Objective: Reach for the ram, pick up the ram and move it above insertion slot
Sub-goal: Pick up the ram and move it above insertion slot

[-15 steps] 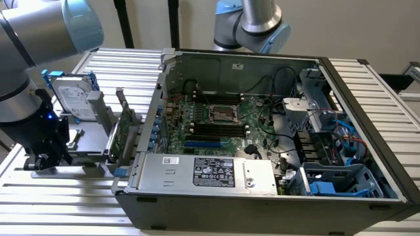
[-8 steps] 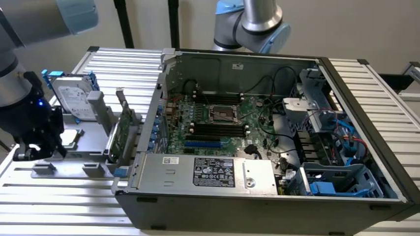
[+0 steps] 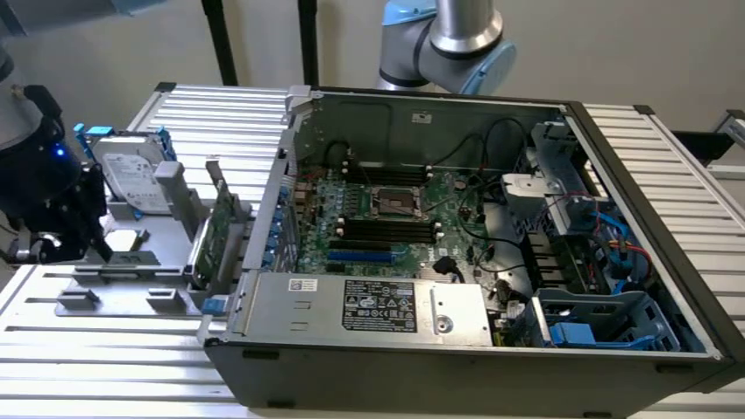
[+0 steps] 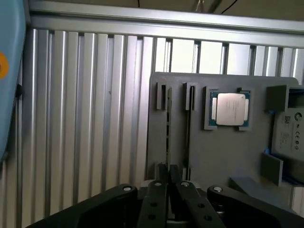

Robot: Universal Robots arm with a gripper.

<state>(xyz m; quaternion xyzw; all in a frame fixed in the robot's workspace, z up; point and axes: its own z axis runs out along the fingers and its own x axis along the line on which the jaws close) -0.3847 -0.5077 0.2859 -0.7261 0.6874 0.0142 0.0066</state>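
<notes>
The ram is a thin green stick seen edge-on, held above the grey holder plate. My gripper sits at the stick's near end. Its two black fingers are drawn together with the ram's edge between them, so it is shut on the ram. In the exterior view the gripper hangs low over the holder's far-left part, well apart from the open computer case. The motherboard's black insertion slots lie inside that case, to the exterior view's right of the gripper.
On the holder, a processor chip sits in a square pocket and a silver hard drive stands upright. A wider green card with a metal bracket stands between the holder and the case wall. A ribbed metal table lies underneath.
</notes>
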